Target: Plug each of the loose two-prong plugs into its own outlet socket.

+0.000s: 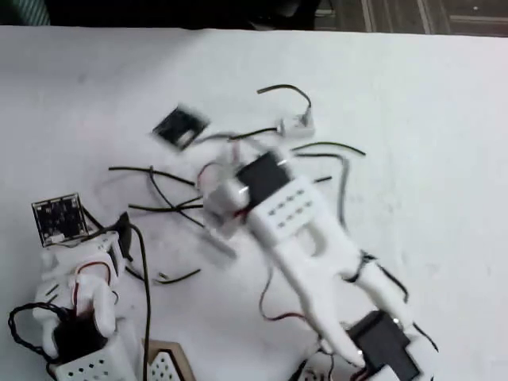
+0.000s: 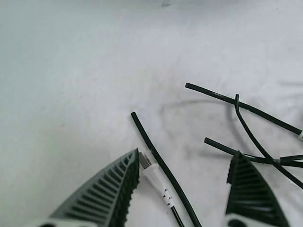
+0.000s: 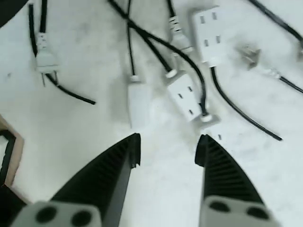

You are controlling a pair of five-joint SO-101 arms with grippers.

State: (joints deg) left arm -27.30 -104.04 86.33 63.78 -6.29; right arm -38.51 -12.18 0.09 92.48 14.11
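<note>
Outlet blocks [image 3: 186, 96]: several, clustered.
Loose plugs [image 3: 45, 56]: three, one well apart.
Left tool [image 2: 185, 156]: wide open, empty.
Right tool [image 3: 169, 138]: wide open, empty.
Tabletop [image 1: 444, 119]: bare toward 3 o'clock, edge at 12.

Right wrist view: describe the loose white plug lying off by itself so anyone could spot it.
On the white table ahead of the right gripper, white outlet sockets cluster among black cords. The two-prong plug lies apart from them, toward the wooden frame. Its two bare prongs show, unlike the sockets' slotted faces.
</note>
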